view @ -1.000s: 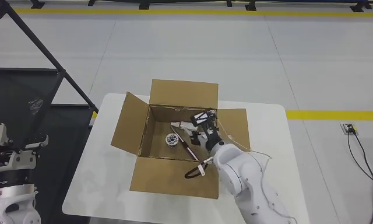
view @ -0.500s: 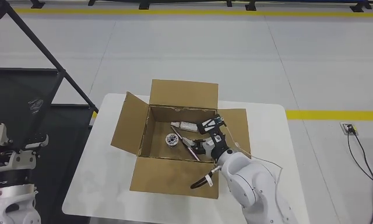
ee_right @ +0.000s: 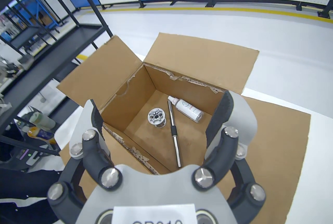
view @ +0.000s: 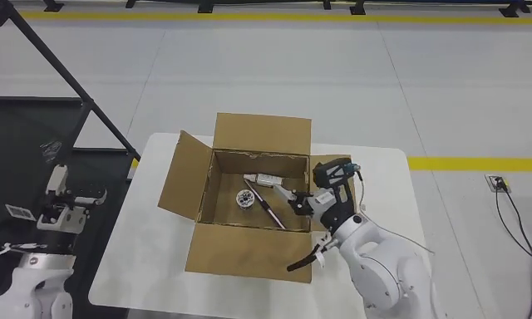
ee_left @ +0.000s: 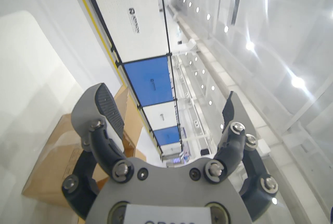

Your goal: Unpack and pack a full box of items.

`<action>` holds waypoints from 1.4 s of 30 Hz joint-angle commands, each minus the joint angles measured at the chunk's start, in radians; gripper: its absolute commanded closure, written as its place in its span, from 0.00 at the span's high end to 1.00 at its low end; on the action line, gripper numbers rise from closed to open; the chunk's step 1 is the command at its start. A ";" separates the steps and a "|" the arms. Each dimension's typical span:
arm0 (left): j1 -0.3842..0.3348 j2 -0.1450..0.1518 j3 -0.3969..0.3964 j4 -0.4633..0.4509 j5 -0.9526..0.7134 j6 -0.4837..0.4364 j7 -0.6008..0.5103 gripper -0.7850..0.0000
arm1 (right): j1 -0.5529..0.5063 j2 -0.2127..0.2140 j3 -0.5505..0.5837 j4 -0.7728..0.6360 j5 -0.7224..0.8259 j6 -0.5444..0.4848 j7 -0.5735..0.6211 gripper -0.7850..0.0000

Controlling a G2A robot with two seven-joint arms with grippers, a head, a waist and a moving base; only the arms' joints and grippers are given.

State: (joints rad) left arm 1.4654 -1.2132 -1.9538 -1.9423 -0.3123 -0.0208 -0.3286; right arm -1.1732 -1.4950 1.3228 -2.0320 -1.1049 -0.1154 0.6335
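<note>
At the top view's centre the open box [view: 249,252] on the desk [view: 141,252] holds a bottle [view: 267,179], a rod [view: 268,209] and a spool [view: 246,199]. Packing seems in hand: the right jaws, wide open and empty, are rising away from the items. The left wrist view adds the left jaws, open and empty.

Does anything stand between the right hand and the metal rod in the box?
Nothing visible. The open right hand hangs above the brown cardboard box; the silver metal rod with black grip lies uncovered inside.

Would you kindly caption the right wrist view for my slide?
Open right hand facing a cardboard box holding a spray bottle, rod and round metal part.
</note>
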 commanded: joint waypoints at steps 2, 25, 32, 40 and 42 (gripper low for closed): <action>-0.016 0.006 0.050 0.013 0.072 -0.007 -0.071 1.00 | -0.029 0.007 0.084 -0.037 0.109 -0.005 0.016 1.00; -0.073 0.015 0.298 0.015 0.304 -0.041 -0.160 1.00 | 0.075 0.071 0.365 0.327 0.431 0.058 0.265 1.00; -0.093 0.013 0.376 0.020 0.352 -0.031 -0.160 1.00 | 0.124 0.081 0.336 0.428 0.549 -0.025 0.287 1.00; -0.122 0.010 0.442 0.055 0.386 -0.021 -0.141 1.00 | 0.163 0.095 0.324 0.430 0.810 -0.170 0.375 1.00; -0.128 0.010 0.454 0.062 0.388 -0.017 -0.134 1.00 | 0.182 0.098 0.309 0.438 0.853 -0.181 0.397 1.00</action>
State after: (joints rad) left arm 1.3401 -1.2032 -1.5060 -1.8838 0.0747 -0.0400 -0.4663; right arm -1.0011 -1.3987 1.6395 -1.5979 -0.2755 -0.2930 1.0191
